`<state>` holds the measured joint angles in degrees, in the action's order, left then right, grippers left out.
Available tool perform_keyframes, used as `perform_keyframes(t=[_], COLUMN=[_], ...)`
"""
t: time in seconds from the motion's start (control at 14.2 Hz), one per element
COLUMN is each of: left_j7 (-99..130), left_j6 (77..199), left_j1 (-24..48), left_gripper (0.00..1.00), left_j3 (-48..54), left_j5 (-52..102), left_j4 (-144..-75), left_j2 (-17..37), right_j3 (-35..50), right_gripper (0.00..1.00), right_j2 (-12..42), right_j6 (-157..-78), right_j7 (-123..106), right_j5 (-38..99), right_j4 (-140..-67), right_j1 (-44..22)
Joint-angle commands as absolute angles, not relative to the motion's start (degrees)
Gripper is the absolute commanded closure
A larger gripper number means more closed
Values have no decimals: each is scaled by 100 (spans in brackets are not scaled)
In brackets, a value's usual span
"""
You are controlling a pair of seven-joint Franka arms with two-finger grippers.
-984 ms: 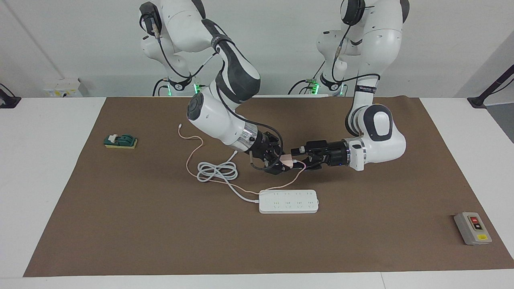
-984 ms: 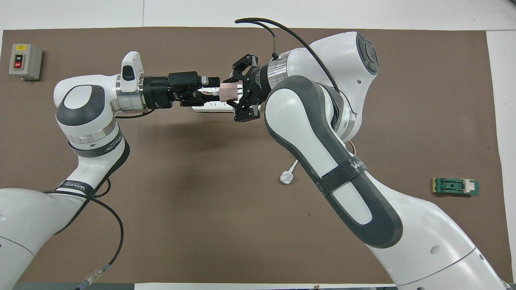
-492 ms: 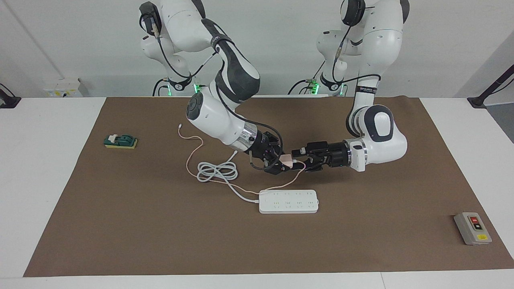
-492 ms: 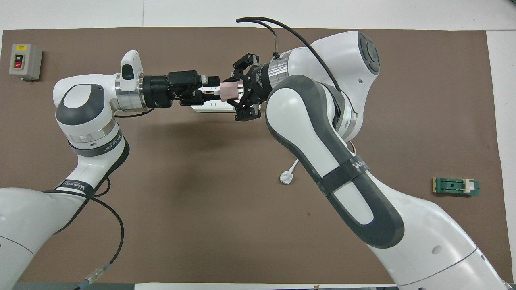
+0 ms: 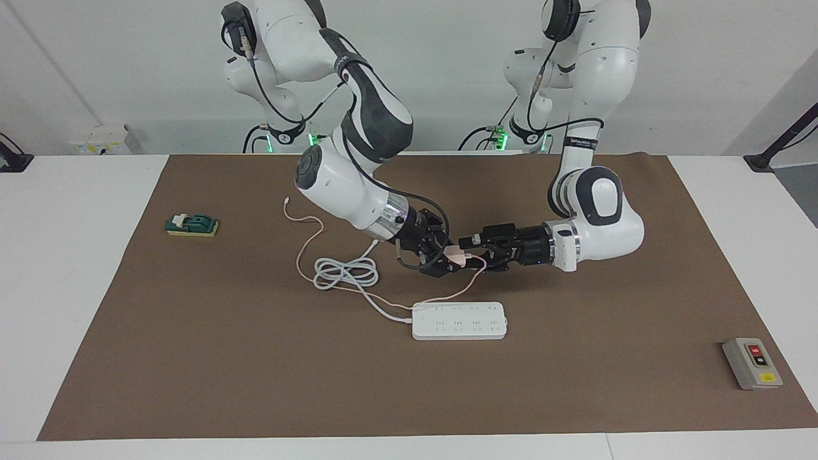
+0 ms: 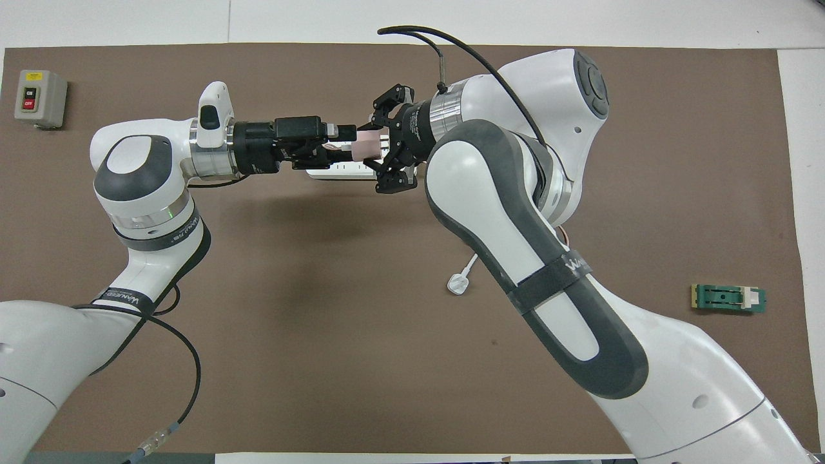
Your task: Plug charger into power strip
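The pale-pink charger [image 5: 455, 254] [image 6: 366, 147] hangs in the air over the brown mat, close by the power strip. My right gripper [image 5: 447, 257] [image 6: 380, 149] is shut on it. My left gripper [image 5: 471, 255] [image 6: 341, 145] points straight at the right one and reaches the charger's free end. The charger's thin pink cable [image 5: 307, 243] trails down onto the mat. The white power strip [image 5: 459, 321] [image 6: 335, 171] lies flat on the mat, partly hidden under both grippers in the overhead view.
The strip's thick white cord lies coiled [image 5: 345, 271] beside it, with its white plug [image 6: 457, 283] on the mat. A grey button box [image 5: 753, 363] sits toward the left arm's end. A small green block [image 5: 192, 224] lies toward the right arm's end.
My left gripper has hardly moved and is still at the charger's end. The right gripper and the charger have hardly moved.
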<state>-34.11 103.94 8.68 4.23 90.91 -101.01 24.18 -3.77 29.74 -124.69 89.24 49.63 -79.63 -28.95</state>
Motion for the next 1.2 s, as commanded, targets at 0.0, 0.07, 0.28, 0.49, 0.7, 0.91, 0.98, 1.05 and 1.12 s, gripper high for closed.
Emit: perform_keyframes(t=[0.0, 0.07, 0.28, 0.49, 0.7, 0.91, 0.98, 1.05, 1.12], left_j7=[-3472, -3480, -3665, -3674, -3674, -3674, -3674, -3683, -3674], left_j6=[10494, 10494, 10529, 10547, 10564, 10565, 10564, 10564, 10564], left_j1=[949, 941, 958, 958, 958, 1028, 1037, 1028, 1028], left_gripper=[25, 34, 80, 100, 100, 100, 100, 100, 100], left_j3=[413, 413, 422, 431, 431, 439, 439, 439, 439], left_j5=[9018, 9018, 9035, 9053, 9219, 9386, 9404, 9404, 9387], left_j4=[-9976, -9976, -9984, -9976, -9984, -9984, -9984, -9976, -9976], left_j2=[2496, 2496, 2496, 2496, 2496, 2496, 2496, 2496, 2487], right_j3=[-378, -378, -378, -369, -378, -387, -387, -387, -387], right_gripper=[100, 100, 100, 100, 100, 9, 0, 0, 0], right_j2=[2856, 2856, 2856, 2856, 2856, 2830, 2804, 2795, 2751], right_j6=[-12428, -12428, -12428, -12428, -12428, -12445, -12445, -12428, -12419], right_j7=[8956, 8956, 8956, 8956, 8965, 9070, 9166, 9193, 9193], right_j5=[4966, 4975, 4975, 4975, 4975, 4992, 4992, 4992, 4992], right_j4=[-8060, -8060, -8060, -8060, -8060, -8077, -8077, -8077, -8077], right_j1=[-2883, -2883, -2883, -2883, -2883, -2900, -2874, -2857, -2848])
